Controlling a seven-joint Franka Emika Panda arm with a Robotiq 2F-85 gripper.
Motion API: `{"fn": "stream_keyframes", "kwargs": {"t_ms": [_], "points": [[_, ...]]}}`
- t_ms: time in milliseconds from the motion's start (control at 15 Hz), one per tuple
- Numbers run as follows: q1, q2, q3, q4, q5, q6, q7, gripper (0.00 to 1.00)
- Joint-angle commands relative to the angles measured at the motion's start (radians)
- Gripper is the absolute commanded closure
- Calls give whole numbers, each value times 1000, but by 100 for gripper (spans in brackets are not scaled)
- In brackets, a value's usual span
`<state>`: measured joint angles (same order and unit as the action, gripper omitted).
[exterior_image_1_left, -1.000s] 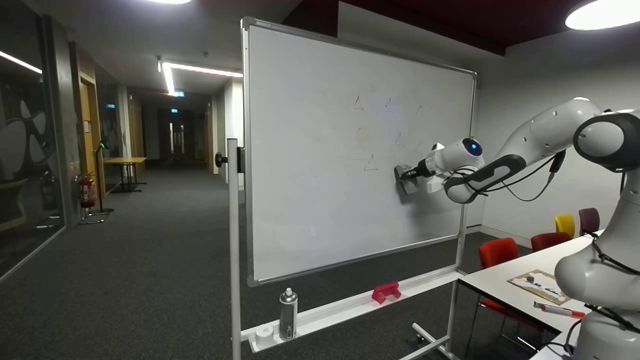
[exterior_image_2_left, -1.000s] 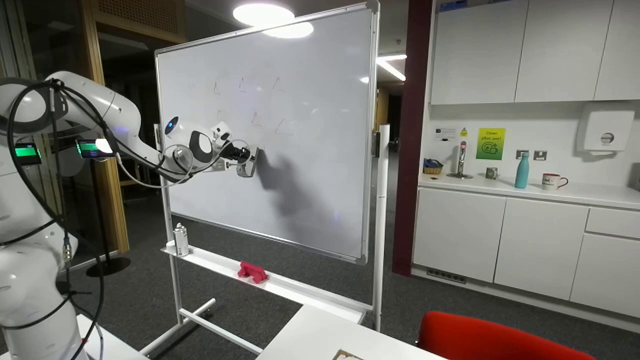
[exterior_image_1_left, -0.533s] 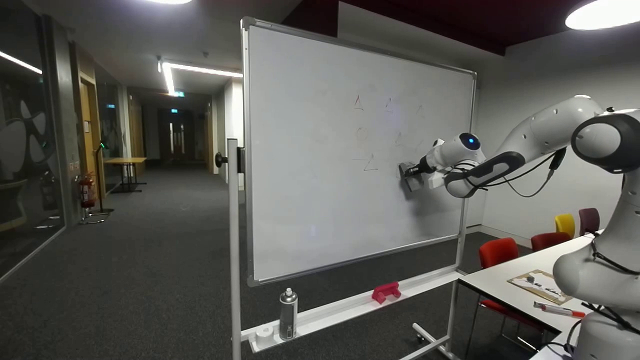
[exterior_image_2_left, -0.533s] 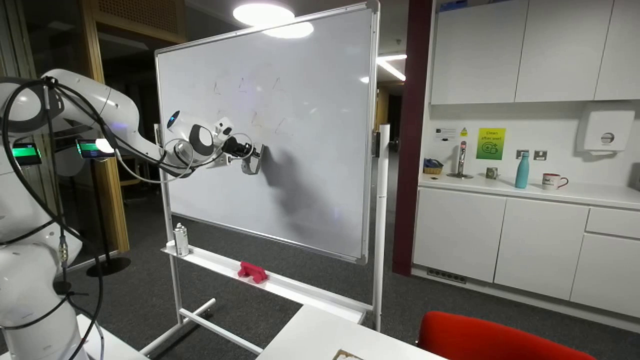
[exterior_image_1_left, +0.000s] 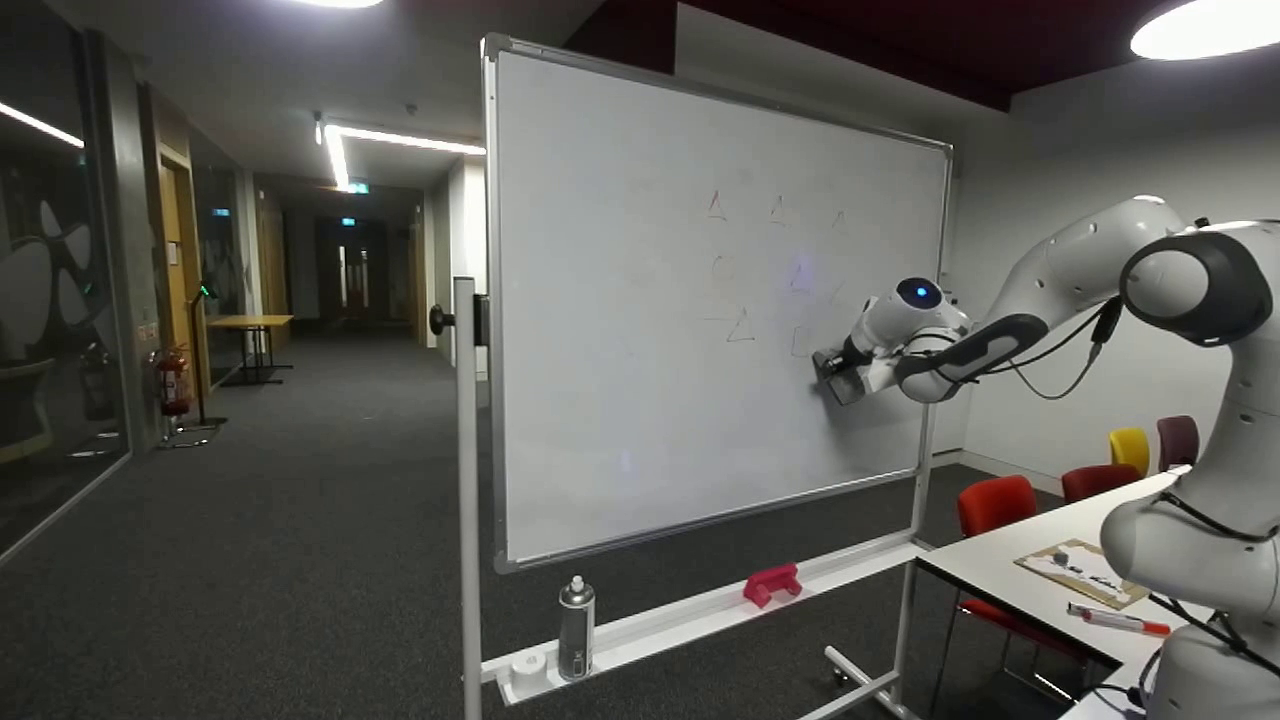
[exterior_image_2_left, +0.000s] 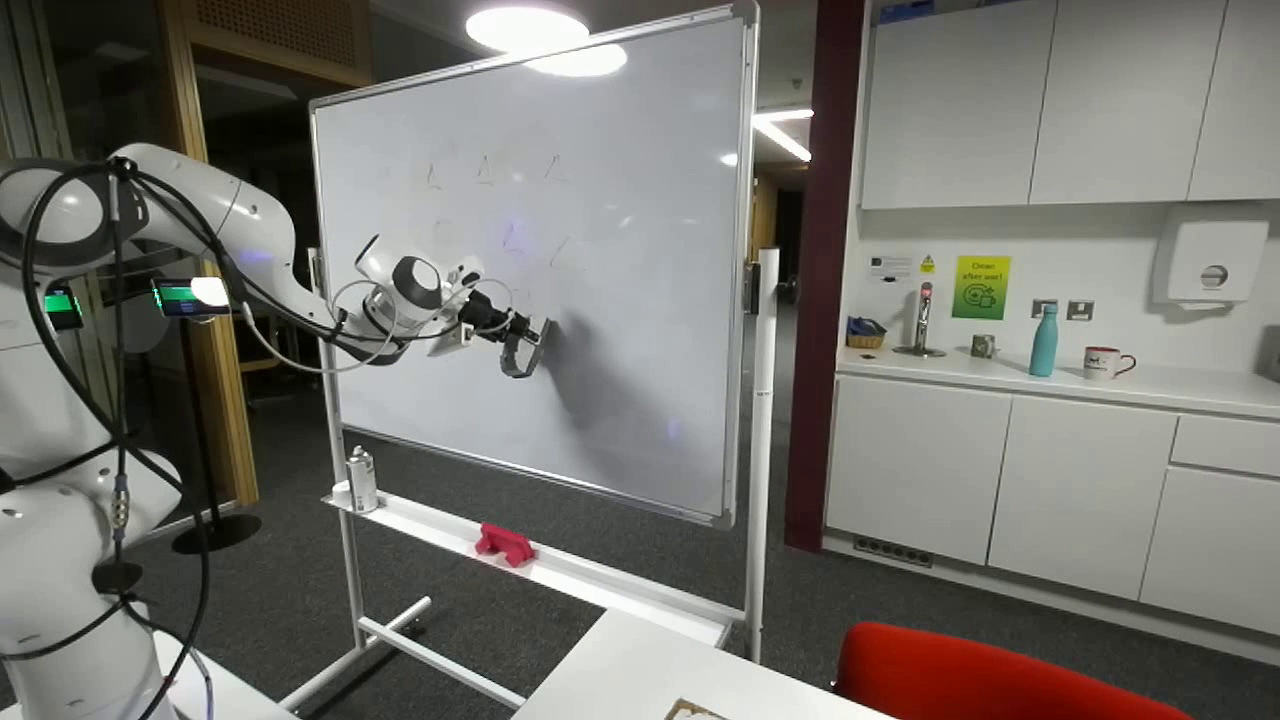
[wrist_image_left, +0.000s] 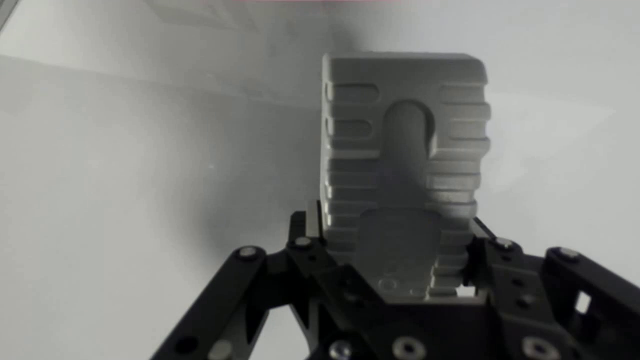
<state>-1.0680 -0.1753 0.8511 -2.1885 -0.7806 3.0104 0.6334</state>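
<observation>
Block (wrist_image_left: 404, 165), grey, ribbed, eraser-like: grasped by the tool (wrist_image_left: 394, 240), which pinches it from both sides near one end. Position: at the whiteboard (exterior_image_1_left: 640, 400), just beside a pale box-like mark (exterior_image_1_left: 801, 341) in an exterior view.

Risks, judged. (1) Hold covers one end only; an off-centre push could lever the block askew or work it loose. (2) If it meets the surface at a slant, one edge bears and the rest lifts. (3) Excess force could swing the whiteboard about its side knob (exterior_image_1_left: 437, 319) or shift the stand (exterior_image_1_left: 467, 480) on its castor (exterior_image_1_left: 839, 678); whether either is locked is not visible.

Hidden or unclear. Block's face toward the whiteboard is out of sight in every view; contact versus thin gap: cannot tell. Its gripped end lies under the tool's black linkages in the wrist view. Arm (exterior_image_1_left: 1085, 255) covers part of the whiteboard in both exterior views. Shadow (exterior_image_2_left: 600, 395) darkens the surface next to the block; several strokes (exterior_image_2_left: 560, 250) too faint to read. Board-like item (exterior_image_2_left: 693, 711) on the tabletop (exterior_image_2_left: 640, 665) is cut off by the lower edge in an exterior view, and the arm's base runs out of frame in both.
</observation>
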Motion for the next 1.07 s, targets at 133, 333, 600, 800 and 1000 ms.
{"fn": "stream_keyframes", "kwargs": {"t_ms": [133, 333, 600, 800, 1000], "points": [[-65, -5, 139, 54, -137, -72, 155, 65], [-66, -15, 159, 76, -139, -95, 186, 65], [-60, -35, 135, 104, -126, -84, 155, 65], [-61, -62, 137, 94, -150, -66, 141, 65], [-44, -63, 130, 49, -112, -85, 150, 40]]}}
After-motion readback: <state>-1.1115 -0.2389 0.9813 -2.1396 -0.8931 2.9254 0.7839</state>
